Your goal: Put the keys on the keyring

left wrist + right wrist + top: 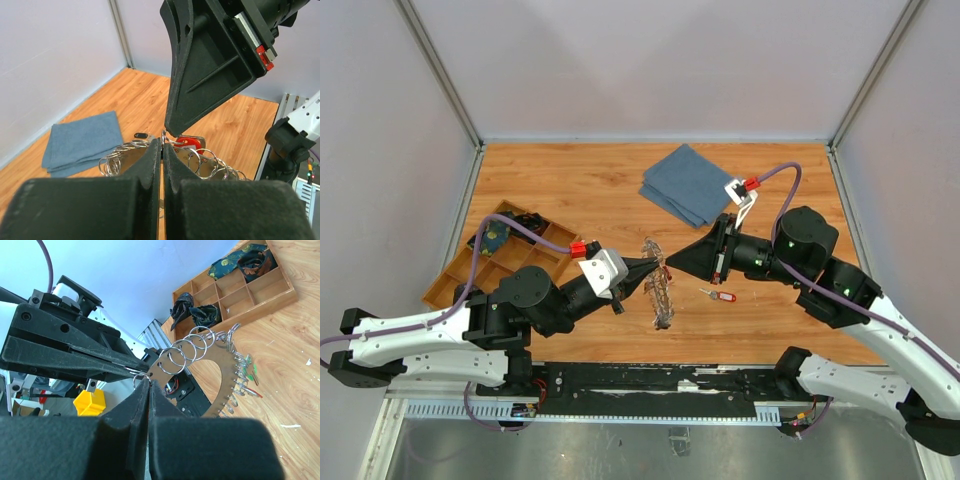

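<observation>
The keyring (660,300) is a flat brown ring rimmed with silvery split rings, held up on edge over the table centre. My left gripper (653,268) is shut on a split ring at its top rim, seen in the left wrist view as jaws pressed together (163,142). My right gripper (667,268) meets it tip to tip from the right. Its jaws (149,382) are shut, and a red-headed key (190,143) sits at its tip. Green keys (250,375) hang on the keyring (220,365). Another red key (718,294) lies on the table.
A folded blue cloth (690,185) lies at the back right. A wooden compartment tray (463,247) with dark cloth items stands at the left. A black key (141,134) lies on the wood beyond the ring. Grey walls enclose the table.
</observation>
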Robot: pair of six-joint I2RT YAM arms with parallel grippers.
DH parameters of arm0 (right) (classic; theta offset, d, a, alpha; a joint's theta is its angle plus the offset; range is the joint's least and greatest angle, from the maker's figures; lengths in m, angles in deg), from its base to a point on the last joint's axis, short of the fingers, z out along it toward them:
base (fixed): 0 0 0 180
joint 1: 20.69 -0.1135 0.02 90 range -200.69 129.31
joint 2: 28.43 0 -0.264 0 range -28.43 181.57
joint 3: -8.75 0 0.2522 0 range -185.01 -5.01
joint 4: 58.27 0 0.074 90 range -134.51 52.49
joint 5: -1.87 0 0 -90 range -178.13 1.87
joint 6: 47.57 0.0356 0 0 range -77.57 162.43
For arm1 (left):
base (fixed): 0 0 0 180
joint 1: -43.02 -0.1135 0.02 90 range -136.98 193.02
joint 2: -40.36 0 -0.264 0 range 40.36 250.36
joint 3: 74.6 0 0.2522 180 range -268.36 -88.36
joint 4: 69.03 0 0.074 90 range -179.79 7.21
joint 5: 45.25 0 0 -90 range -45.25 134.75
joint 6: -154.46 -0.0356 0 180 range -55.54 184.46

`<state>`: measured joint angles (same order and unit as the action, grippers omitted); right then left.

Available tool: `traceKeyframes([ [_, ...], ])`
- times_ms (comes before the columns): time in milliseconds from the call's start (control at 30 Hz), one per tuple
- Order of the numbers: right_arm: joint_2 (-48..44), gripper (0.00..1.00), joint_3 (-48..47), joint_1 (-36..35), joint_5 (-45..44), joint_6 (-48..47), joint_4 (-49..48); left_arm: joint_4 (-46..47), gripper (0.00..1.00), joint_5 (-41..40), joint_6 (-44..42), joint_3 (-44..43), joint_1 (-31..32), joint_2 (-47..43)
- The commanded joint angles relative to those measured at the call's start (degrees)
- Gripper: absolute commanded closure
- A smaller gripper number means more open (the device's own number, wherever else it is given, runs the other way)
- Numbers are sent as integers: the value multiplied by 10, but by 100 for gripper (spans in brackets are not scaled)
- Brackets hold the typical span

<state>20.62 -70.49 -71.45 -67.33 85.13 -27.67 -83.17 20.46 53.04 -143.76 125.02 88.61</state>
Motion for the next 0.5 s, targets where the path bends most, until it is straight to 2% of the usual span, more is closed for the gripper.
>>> traceKeyframes([
  [0, -8, 99, 6, -3, -7, 8, -8, 52, 100, -2, -3, -3, 5, -7],
  [467, 11, 99, -3, -3, -2, -5, 23, 59, 99, 12, -6, -1, 5, -9],
])
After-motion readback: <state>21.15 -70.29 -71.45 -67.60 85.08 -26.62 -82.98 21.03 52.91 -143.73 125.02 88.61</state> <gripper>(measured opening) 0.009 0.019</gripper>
